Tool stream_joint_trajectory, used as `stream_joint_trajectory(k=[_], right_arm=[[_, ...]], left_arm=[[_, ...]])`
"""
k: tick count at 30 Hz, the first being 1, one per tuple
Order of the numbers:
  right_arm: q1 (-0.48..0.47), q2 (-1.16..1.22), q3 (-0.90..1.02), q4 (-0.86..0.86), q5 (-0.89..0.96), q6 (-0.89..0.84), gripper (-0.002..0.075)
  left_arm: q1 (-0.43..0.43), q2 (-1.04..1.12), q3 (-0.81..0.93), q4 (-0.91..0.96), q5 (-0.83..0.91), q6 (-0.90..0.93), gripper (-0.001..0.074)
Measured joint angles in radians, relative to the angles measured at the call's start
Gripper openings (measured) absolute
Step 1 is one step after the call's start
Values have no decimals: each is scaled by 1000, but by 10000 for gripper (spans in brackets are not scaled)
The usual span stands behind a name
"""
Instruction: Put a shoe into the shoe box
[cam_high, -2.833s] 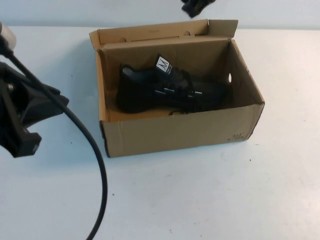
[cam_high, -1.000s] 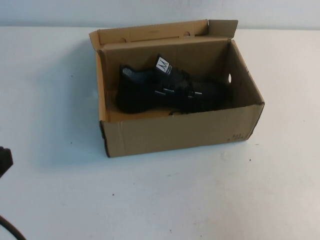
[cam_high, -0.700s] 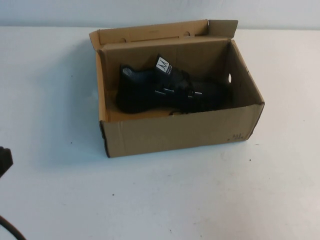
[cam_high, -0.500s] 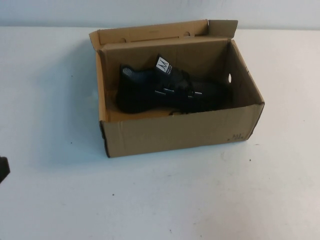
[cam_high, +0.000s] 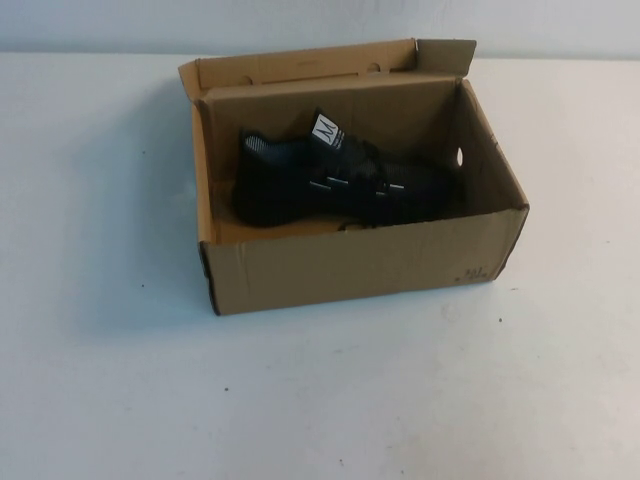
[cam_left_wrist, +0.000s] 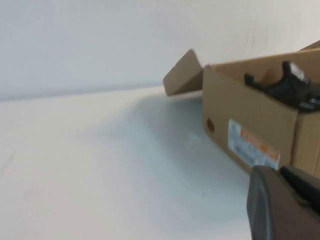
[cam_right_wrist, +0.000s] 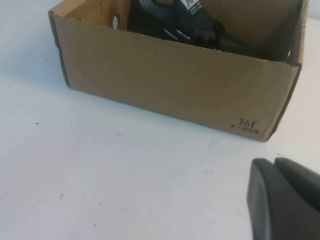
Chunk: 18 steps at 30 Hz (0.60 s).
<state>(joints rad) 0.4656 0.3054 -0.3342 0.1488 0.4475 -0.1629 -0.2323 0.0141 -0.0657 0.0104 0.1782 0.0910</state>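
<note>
The black knit shoe (cam_high: 330, 185) lies on its sole inside the open brown cardboard shoe box (cam_high: 350, 265), its white "M" tag upward and its toe toward the right wall. The lid flap (cam_high: 300, 65) stands up at the back. Neither gripper shows in the high view. In the left wrist view my left gripper (cam_left_wrist: 279, 172) is shut and empty, low and apart from the shoe box's labelled end wall (cam_left_wrist: 250, 120); the shoe (cam_left_wrist: 290, 85) pokes above the rim. My right gripper (cam_right_wrist: 274, 165) is shut and empty, in front of the shoe box's front wall (cam_right_wrist: 175, 80), with the shoe (cam_right_wrist: 180, 22) behind it.
The white table (cam_high: 320, 400) surrounds the box on all sides. A pale wall (cam_high: 100, 25) runs along the far edge. The box has a round hole (cam_left_wrist: 210, 125) in its end wall and small print (cam_right_wrist: 246, 124) at a front corner.
The dark part of my left arm at the high view's left edge has slid out of view. Shoe and box have not moved.
</note>
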Motion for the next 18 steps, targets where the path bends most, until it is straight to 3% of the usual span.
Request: stream_joint_trajectory(k=[2,10,18], right_arm=[[0,0,0,0,2,0,-16],[0,0,0,0,19,0,-16],[0,0,2,0,26,0,-16]], left_arm=[[14,-20,69,2,-22,-14,-1],[67,-26,92,-34,204,-33,-1],[69,-26,92,-34,209,-33,-1]])
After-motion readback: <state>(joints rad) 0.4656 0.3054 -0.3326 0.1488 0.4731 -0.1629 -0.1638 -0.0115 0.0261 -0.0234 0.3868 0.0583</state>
